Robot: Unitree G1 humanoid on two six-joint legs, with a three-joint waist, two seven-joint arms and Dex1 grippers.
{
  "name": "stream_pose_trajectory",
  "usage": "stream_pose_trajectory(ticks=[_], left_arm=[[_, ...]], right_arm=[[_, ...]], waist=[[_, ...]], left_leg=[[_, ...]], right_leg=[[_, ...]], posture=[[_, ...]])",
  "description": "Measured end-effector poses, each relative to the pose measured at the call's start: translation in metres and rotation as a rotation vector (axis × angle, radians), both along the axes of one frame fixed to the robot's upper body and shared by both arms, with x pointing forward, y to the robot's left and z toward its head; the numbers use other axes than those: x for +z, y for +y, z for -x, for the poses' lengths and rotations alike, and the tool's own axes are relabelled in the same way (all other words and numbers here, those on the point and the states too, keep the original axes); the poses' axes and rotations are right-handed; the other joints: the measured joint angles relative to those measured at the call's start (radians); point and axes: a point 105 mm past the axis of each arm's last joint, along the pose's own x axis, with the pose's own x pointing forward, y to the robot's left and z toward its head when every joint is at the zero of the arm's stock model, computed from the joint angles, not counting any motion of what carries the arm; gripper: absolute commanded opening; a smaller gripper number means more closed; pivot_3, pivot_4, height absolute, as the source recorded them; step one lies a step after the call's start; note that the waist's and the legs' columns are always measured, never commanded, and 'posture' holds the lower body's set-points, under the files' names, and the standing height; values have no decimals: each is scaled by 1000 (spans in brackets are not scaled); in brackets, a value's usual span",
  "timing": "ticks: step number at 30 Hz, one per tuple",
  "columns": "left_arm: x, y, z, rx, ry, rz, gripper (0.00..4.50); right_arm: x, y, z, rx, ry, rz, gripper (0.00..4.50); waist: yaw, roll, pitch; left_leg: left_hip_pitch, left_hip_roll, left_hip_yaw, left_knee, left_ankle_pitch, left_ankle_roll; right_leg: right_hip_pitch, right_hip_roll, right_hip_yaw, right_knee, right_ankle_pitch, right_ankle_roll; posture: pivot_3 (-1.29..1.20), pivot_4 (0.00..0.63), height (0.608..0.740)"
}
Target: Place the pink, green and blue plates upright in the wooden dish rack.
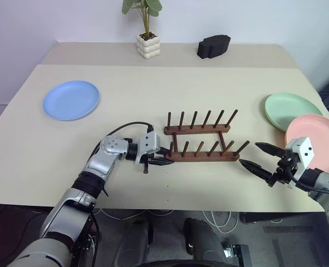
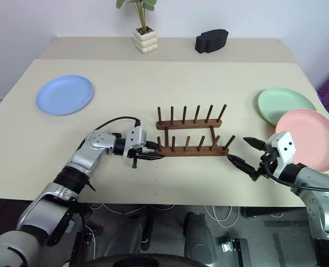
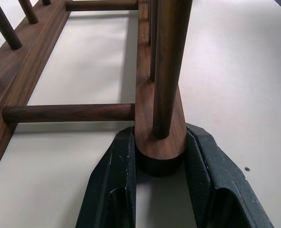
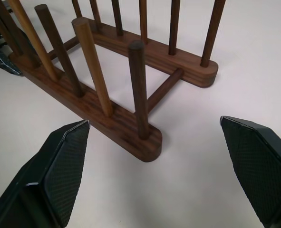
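Head eyes look down over the table [image 1: 220, 83]; both wrist cameras closely face the rack [image 4: 130, 128].

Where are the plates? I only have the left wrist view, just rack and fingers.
Observer: None are racked. The blue plate lies flat on the table's far left.
Operator: And the others?
Observer: The green plate and pink plate lie at the right, pink overlapping green.
Operator: Right gripper?
Observer: The right gripper is open, empty, just off the rack's right end; the left gripper clamps the near rail's left end.
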Motion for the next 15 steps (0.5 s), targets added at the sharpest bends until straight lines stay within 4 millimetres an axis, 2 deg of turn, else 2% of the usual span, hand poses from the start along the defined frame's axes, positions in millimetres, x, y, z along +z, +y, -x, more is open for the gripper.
stream_pose_trajectory(ticks=[2, 4, 5, 8, 10, 15], left_arm=[[-1, -1, 0, -5, 2, 1, 814], [-1, -1, 0, -9, 2, 2, 1868], [-1, -1, 0, -8, 3, 1, 2120], [0, -1, -1, -7, -1, -1, 3603], [0, 0, -2, -3, -2, -1, 4441], [-2, 14, 3, 40, 42, -8, 4441]], right_arm=[[0, 0, 0, -3, 1, -1, 4500], [0, 0, 0, -7, 2, -2, 4500], [0, -1, -1, -8, 4, -2, 4500], [0, 0, -1, -8, 2, -3, 4500], [1, 0, -2, -7, 1, -3, 4500], [1, -1, -2, -2, 6, 10, 4500]], waist=[[0, 0, 0], [0, 0, 0], [0, 0, 0], [-1, 0, 0], [-1, 0, 0], [-8, 0, 0]], left_leg=[[0, 0, 0, 0, 0, 0], [0, 0, 0, 0, 0, 0], [0, 0, 0, 0, 0, 0], [0, 0, 0, 0, 0, 0], [0, 0, 0, 0, 0, 0], [1, 1, -1, -1, 0, 1]], right_leg=[[0, 0, 0, 0, 0, 0], [0, 0, 0, 0, 0, 0], [0, 0, 0, 0, 0, 0], [0, 0, 0, 0, 0, 0], [0, 0, 0, 0, 0, 0], [0, 0, 0, 1, 0, 0]], posture=[[0, 150, 735], [0, 150, 735], [0, 150, 735], [0, 150, 735], [0, 150, 735], [0, 150, 735]])
